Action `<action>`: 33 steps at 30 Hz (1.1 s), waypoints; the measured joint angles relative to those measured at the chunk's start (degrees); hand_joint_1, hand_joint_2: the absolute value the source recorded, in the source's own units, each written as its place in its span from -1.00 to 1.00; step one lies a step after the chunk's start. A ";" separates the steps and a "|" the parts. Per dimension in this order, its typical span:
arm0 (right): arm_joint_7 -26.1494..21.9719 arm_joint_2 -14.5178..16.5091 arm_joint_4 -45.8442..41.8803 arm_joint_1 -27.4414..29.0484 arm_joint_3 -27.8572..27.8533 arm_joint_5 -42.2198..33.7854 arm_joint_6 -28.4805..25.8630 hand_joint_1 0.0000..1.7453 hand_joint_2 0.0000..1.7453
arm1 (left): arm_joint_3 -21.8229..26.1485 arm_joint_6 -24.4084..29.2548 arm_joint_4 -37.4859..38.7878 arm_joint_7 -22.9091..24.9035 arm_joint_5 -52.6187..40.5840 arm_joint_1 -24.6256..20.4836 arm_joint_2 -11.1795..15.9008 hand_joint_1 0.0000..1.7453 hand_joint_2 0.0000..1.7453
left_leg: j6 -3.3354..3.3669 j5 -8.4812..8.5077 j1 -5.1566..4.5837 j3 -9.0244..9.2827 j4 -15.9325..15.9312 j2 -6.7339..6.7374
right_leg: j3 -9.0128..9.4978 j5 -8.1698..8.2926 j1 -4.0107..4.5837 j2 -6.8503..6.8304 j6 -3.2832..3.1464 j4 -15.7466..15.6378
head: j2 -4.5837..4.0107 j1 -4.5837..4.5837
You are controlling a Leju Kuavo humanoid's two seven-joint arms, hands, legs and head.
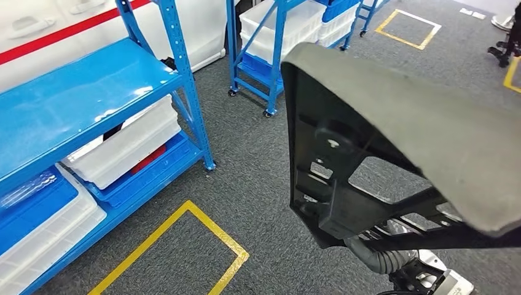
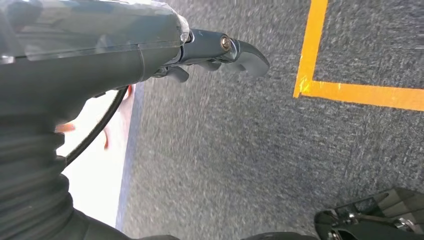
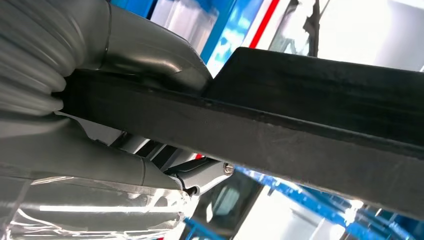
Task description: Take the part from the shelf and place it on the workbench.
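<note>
The part [image 1: 418, 123] is a large flat panel with a grey felt face and a black plastic frame behind it. It is held up in the air on the right of the head view, over the carpet and away from the shelf. In the right wrist view my right hand [image 3: 140, 50] grips the part's black edge [image 3: 325, 130], thumb on one side and fingers on the other. My right arm [image 1: 393, 258] comes up under the part. My left hand [image 2: 220, 50] hangs over the floor with nothing in it, its fingers loosely apart.
A blue shelf [image 1: 92, 92] stands at the left with white bins [image 1: 123, 147] on its lower levels. A second blue rack on wheels [image 1: 270, 61] with white crates is straight ahead. Yellow tape squares [image 1: 184, 246] mark the grey carpet.
</note>
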 joint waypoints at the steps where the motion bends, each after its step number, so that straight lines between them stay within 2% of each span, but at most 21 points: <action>1: 0.04 0.15 0.00 0.04 -0.02 0.11 -0.02 1.00 1.00 | -0.03 0.01 0.00 -0.05 -0.11 0.09 0.05 -1.00 1.00 | -0.03 -0.02 -0.06 -0.06 0.02 0.85 | -1.21 -0.90 -0.15 -0.49 0.17 2.73 | 0.00 0.00; 2: 0.08 0.27 -0.01 0.09 -0.04 0.22 -0.03 1.00 1.00 | -0.07 0.02 0.00 -0.10 -0.22 0.13 0.10 -1.00 1.00 | -0.10 -0.07 -0.09 -0.09 0.04 1.70 | -1.40 -0.72 -0.27 -0.75 0.27 3.48 | 0.00 0.00; 3: 0.11 0.33 -0.04 0.12 -0.06 0.29 -0.04 1.00 1.00 | -0.11 0.03 0.00 -0.13 -0.28 0.16 0.14 -1.00 1.00 | -0.19 -0.13 -0.10 -0.07 0.05 2.48 | -0.45 0.40 -0.35 -1.02 0.32 2.05 | 0.00 0.00; 5: 0.17 0.37 -0.30 0.10 -0.14 0.34 -0.04 1.00 1.00 | -0.20 0.03 0.00 -0.15 -0.35 0.17 0.19 -1.00 1.00 | -0.52 -0.34 -0.15 0.16 0.03 3.82 | 4.08 3.57 -0.27 -2.84 0.07 -5.79 | -0.01 0.00; 7: 0.20 0.37 -0.62 0.03 -0.20 0.35 -0.05 1.00 1.00 | -0.27 0.06 0.00 -0.17 -0.37 0.15 0.26 -1.00 1.00 | -1.03 -0.61 -0.48 0.38 0.08 4.81 | 7.09 5.03 0.19 -4.45 -0.76 -11.53 | -0.01 0.00; 8: 0.20 0.37 -0.71 0.01 -0.25 0.36 -0.07 1.00 1.00 | -0.30 0.08 -0.01 -0.20 -0.37 0.15 0.32 -1.00 1.00 | -1.32 -0.71 -0.63 0.47 0.05 5.26 | 7.30 4.91 0.44 -4.59 -1.20 -12.26 | 0.00 -0.01; 10: 0.21 0.37 -0.85 0.12 -0.40 0.37 -0.08 1.00 1.00 | -0.40 0.09 -0.02 -0.23 -0.38 0.12 0.40 -1.00 1.00 | -1.97 -0.94 -0.71 0.61 -0.01 5.99 | 7.10 5.15 0.44 -3.29 -1.93 -12.35 | 0.00 -0.01; 12: 0.20 0.37 -1.06 0.18 -0.56 0.36 -0.08 1.00 1.00 | -0.62 0.09 -0.04 -0.28 -0.37 0.06 0.46 -1.00 1.00 | -2.53 -2.36 -0.59 0.14 1.59 4.39 | 7.12 5.43 0.17 -2.17 -2.64 -12.68 | 0.00 -0.01; 14: 0.20 0.37 -1.24 0.08 -0.61 0.38 -0.05 1.00 1.00 | -0.79 0.14 -0.04 -0.44 -0.31 0.03 0.50 -1.00 1.00 | -2.77 -5.97 -0.49 -2.48 7.80 1.48 | 7.10 5.63 0.19 -1.09 -3.26 -12.84 | -0.01 -0.01; 16: 0.19 0.37 -1.27 0.06 -0.64 0.42 0.12 1.00 1.00 | -0.82 0.28 -0.04 -0.59 -0.21 0.04 0.50 -1.00 1.00 | -2.76 -9.00 -0.50 -6.07 15.45 0.32 | 7.00 5.70 0.47 0.27 -3.58 -12.77 | -0.01 -0.02; 17: 0.19 0.37 -1.27 0.08 -0.66 0.43 0.26 1.00 1.00 | -0.82 0.36 -0.04 -0.62 -0.17 0.02 0.51 -1.00 1.00 | -2.69 -9.02 -0.51 -6.99 17.17 0.18 | 6.99 5.71 0.58 1.07 -3.62 -12.70 | 0.00 -0.02; 18: 0.16 0.37 -1.27 0.07 -0.68 0.39 0.50 1.00 1.00 | -0.82 0.38 -0.04 -0.60 -0.16 -0.03 0.52 -1.00 1.00 | -2.57 -7.81 -0.51 -6.82 16.48 0.07 | 7.01 5.72 0.66 1.89 -3.64 -12.60 | 0.00 -0.02; 19: 0.11 0.37 -1.27 0.03 -0.69 0.27 0.88 1.00 1.00 | -0.82 0.37 -0.04 -0.59 -0.14 -0.12 0.54 -1.00 1.00 | -2.39 -5.68 -0.51 -5.69 13.63 -0.31 | 7.03 5.72 0.69 2.72 -3.62 -12.47 | 0.00 -0.02; 21: -0.07 0.37 -1.26 -0.22 -0.57 -0.06 1.77 1.00 1.00 | -0.81 0.27 -0.04 -0.76 0.12 -0.35 0.64 -1.00 1.00 | -1.94 -1.61 -0.35 -2.60 5.75 -3.09 | 6.84 5.71 0.74 4.22 -3.47 -12.11 | 0.00 -0.01; 23: -0.24 0.38 -1.25 -0.58 -0.28 -0.30 2.38 1.00 1.00 | -0.81 0.39 -0.04 -1.21 0.58 -0.70 0.77 -1.00 1.00 | -1.61 -0.29 -0.23 -1.18 1.61 -5.46 | 6.27 5.94 0.59 5.63 -2.87 -11.89 | 0.00 -0.01; 25: -0.36 0.39 -1.16 -0.80 0.01 -0.44 2.74 1.00 1.00 | -0.80 0.82 -0.04 -1.71 0.92 -1.07 0.90 -1.00 1.00 | -1.15 -0.18 -0.26 -0.97 0.96 -4.82 | 5.79 6.36 0.35 6.99 -2.01 -12.03 | 0.00 -0.02; 27: -0.34 0.40 -0.97 -1.10 0.26 -0.48 3.08 1.00 1.00 | -0.78 1.45 -0.04 -2.16 1.31 -1.39 1.01 -1.00 1.00 | -0.45 0.34 -0.17 -0.60 0.19 -3.23 | 5.13 5.75 0.48 5.00 -1.50 -11.05 | 0.00 -0.01; 29: -0.02 0.45 -0.75 -1.61 0.64 -0.27 3.21 1.00 1.00 | -0.69 2.10 -0.04 -2.50 1.75 -1.52 1.16 -1.00 1.00 | -0.01 0.64 -0.17 -0.42 -0.32 -1.48 | 2.77 2.79 0.50 1.12 -1.13 -6.11 | 0.00 0.00; 30: 0.14 0.49 -0.65 -1.72 0.85 -0.12 3.21 1.00 1.00 | -0.63 2.31 -0.04 -2.57 1.91 -1.47 1.30 -1.00 1.00 | 0.06 0.60 -0.24 -0.46 -0.34 -0.63 | 0.97 0.91 0.31 0.07 -0.87 -2.36 | 0.00 0.00; 32: 0.31 0.56 -0.44 -1.32 1.20 0.11 3.10 1.00 1.00 | -0.52 2.42 -0.04 -2.47 1.94 -1.31 1.74 -1.00 1.00 | 0.00 0.46 -0.30 -0.49 -0.31 1.03 | -1.53 -0.93 -0.20 -0.58 -0.43 3.06 | -0.01 0.00; 33: 0.28 0.57 -0.38 -1.01 1.34 0.15 3.05 1.00 1.00 | -0.50 2.39 -0.04 -2.29 1.81 -1.22 1.98 -1.00 1.00 | -0.10 0.34 -0.28 -0.46 -0.29 1.82 | -1.33 -0.33 -0.41 -0.78 -0.25 2.96 | -0.01 -0.01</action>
